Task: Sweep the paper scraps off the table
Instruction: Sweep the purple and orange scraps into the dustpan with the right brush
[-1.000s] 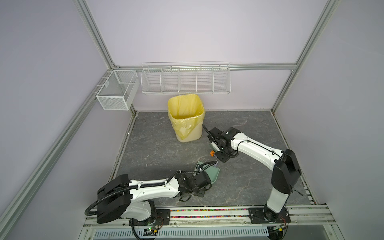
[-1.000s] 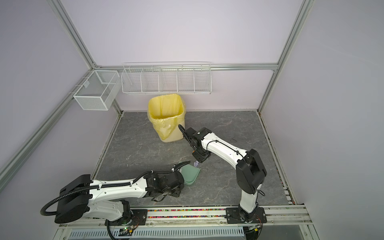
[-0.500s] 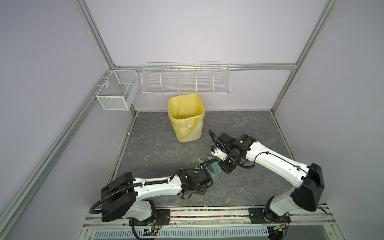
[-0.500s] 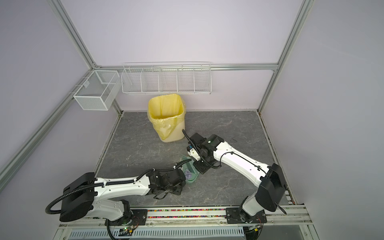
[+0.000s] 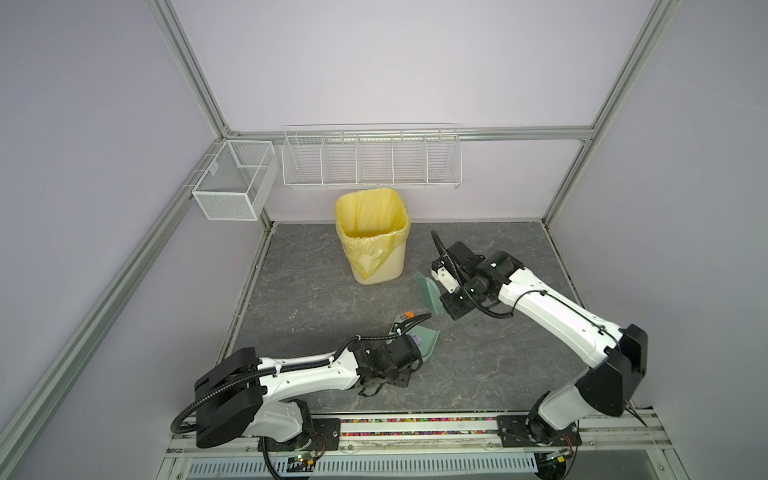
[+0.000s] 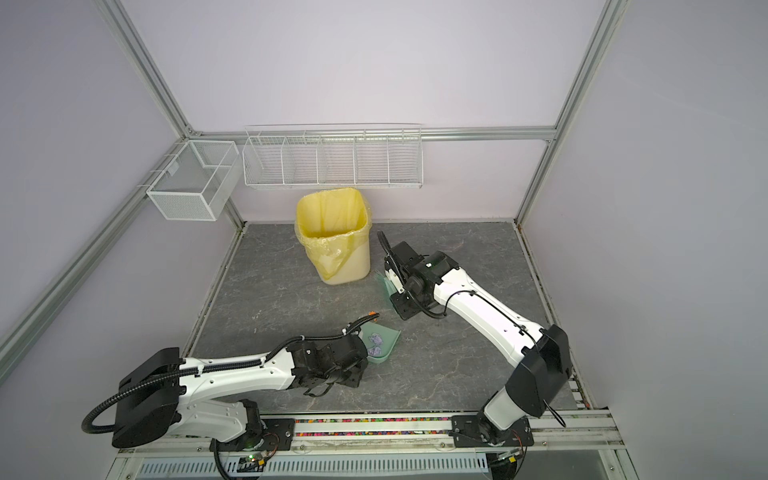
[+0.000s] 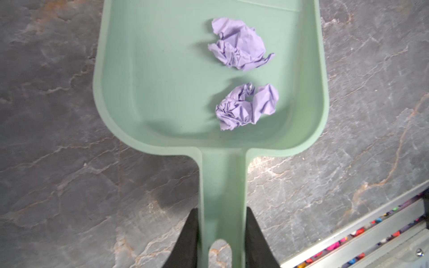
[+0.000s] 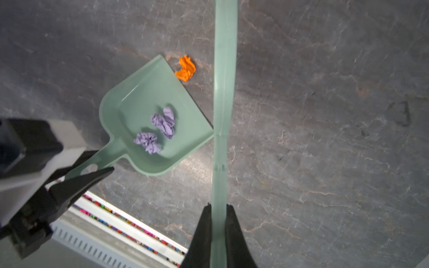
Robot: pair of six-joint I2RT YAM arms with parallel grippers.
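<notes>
Dustpan (image 7: 162, 81) holds two lilac scraps (image 7: 239, 44); orange scrap (image 8: 185, 68) on table (image 8: 325, 139) beside it.

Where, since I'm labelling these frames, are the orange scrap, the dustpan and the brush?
orange scrap (image 8: 185, 68), right wrist view, middle of the crumpled wad.
dustpan (image 7: 162, 69), left wrist view, bare floor of the pan.
brush (image 8: 225, 92), right wrist view, its long green back.

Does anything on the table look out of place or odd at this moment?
Yes. One orange scrap lies on the table, just outside a corner of the open edge of the dustpan. The two lilac scraps already sit inside the pan, so the orange one looks missed. Nothing seems spilled or damaged.
</notes>
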